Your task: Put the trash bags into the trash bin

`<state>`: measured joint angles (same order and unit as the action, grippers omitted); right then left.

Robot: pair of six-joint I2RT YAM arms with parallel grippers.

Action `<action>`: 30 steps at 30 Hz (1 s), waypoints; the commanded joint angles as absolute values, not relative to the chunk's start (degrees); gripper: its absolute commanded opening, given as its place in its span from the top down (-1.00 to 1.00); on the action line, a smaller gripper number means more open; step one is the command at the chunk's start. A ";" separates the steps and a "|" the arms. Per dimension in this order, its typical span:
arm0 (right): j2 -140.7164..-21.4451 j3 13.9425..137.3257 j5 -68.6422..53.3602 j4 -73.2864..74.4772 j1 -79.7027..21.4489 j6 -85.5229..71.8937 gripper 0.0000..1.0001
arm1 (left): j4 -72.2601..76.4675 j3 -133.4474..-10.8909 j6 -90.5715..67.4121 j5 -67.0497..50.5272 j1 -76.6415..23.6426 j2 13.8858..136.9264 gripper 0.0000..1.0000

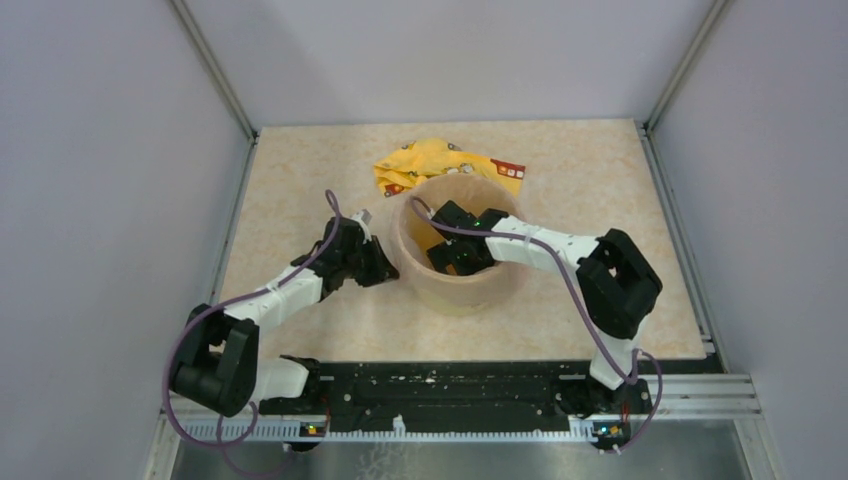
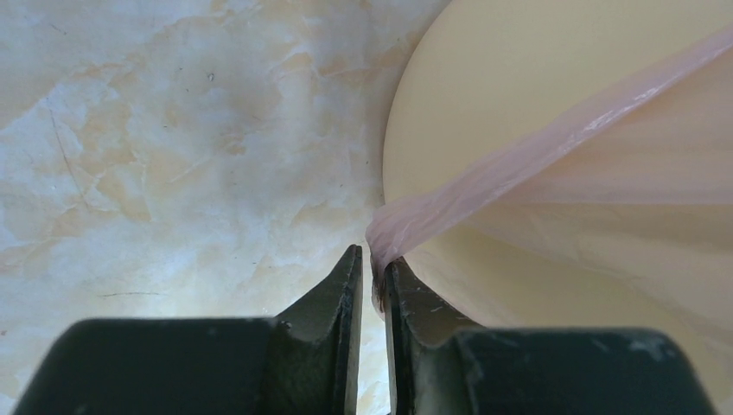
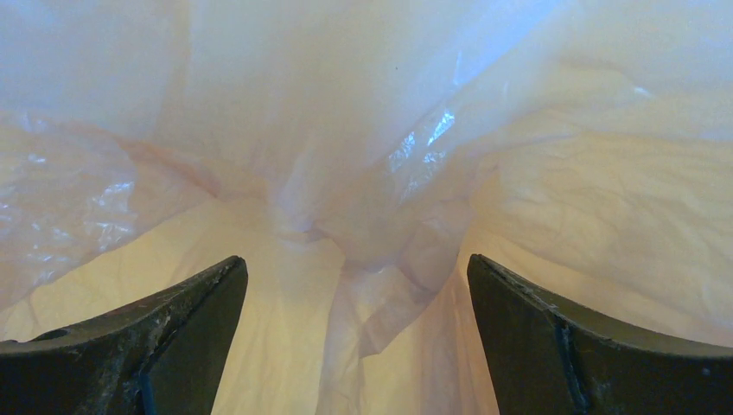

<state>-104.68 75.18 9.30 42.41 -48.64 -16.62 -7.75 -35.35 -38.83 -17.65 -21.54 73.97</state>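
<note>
Film from the pale pink trash bag [image 2: 519, 156] is clamped between the closed fingers of the left pincer [image 2: 372, 259]. A twisted strand runs taut from the fingertips, up and to the right, across the outer wall of the trash bin [image 2: 484, 69], which stands just beside those fingertips. The right pincer [image 3: 356, 268] is set inside the bin, spread wide with nothing between its fingers, and the crinkled bag is bunched into a neck directly ahead of it. The bag is therefore judged to be mostly inside the bin, with one edge led out over the rim on the left pincer's side. The step in hand appears to be seating the film. Only gentle tension should be held on the clamped edge, since a light bin could be tipped or dragged and such thin plastic could be torn. The bunched film ahead of the open pincer should be pressed down towards the bottom before the edge is let go. The marbled beige table [image 1: 600, 200] under the left pincer looks smooth, so sliding is to be expected. A crumpled yellow wrapper [image 1: 430, 160] lies just beyond the bin, though contact cannot be judged. Grey walls [image 1: 100, 150] close in the table, leaving modest room outboard of each pincer.
</note>
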 commanded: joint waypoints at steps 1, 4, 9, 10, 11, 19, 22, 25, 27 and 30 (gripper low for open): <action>-100.35 77.25 11.71 44.85 -48.78 -17.57 -0.97 | -7.31 -37.05 -37.95 -16.84 -21.84 71.76 0.54; -98.72 76.95 12.12 45.21 -48.71 -17.73 -0.97 | -8.79 -37.68 -37.73 -15.93 -21.86 70.85 0.43; -95.80 77.01 11.44 45.77 -48.30 -18.07 -0.97 | -11.49 -39.71 -37.17 -14.52 -21.84 67.98 0.28; -95.27 77.01 11.11 45.65 -48.20 -18.18 -0.97 | -11.91 -40.04 -37.07 -14.20 -21.82 67.65 0.28; -94.80 77.06 10.90 45.67 -48.19 -18.37 -0.97 | -12.34 -40.58 -36.80 -13.77 -21.88 67.34 0.28; -92.56 78.18 9.34 46.25 -48.16 -18.84 -0.97 | -15.15 -42.66 -35.62 -11.24 -21.80 66.37 0.24; -92.28 77.78 8.66 45.87 -48.17 -19.06 -0.97 | -15.20 -43.25 -35.46 -12.01 -21.86 66.36 0.24; -92.94 76.63 7.59 44.48 -48.16 -19.24 -0.97 | -15.11 -43.95 -35.50 -13.03 -21.85 66.52 0.24; -94.69 77.14 6.72 44.20 -48.19 -19.40 -0.97 | -15.06 -44.20 -35.33 -13.35 -21.88 66.62 0.24; -97.77 79.05 6.35 44.61 -48.17 -19.60 -0.97 | -14.87 -44.50 -35.26 -13.94 -21.88 66.82 0.23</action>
